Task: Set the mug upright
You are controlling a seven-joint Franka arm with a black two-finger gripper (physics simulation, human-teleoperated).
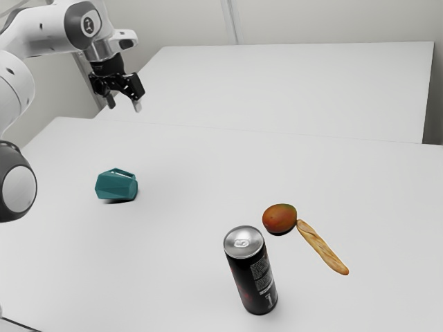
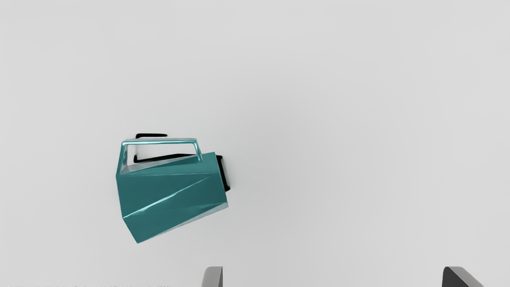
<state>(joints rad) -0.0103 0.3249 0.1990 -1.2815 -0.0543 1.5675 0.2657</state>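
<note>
White table [image 1: 166, 270] holds 1 mug [image 2: 171, 195] (teal), lying sideways.

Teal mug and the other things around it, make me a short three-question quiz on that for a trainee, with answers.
1. True or false: the teal faceted mug lies on its side.
2. Fill in: the black two-finger hand has its fingers ____.
3. Which is nearest the long tan baguette: A) the mug, B) the black cylindrical can, C) the rounded red-orange fruit?
Key: 1 true; 2 open; 3 C.
</note>
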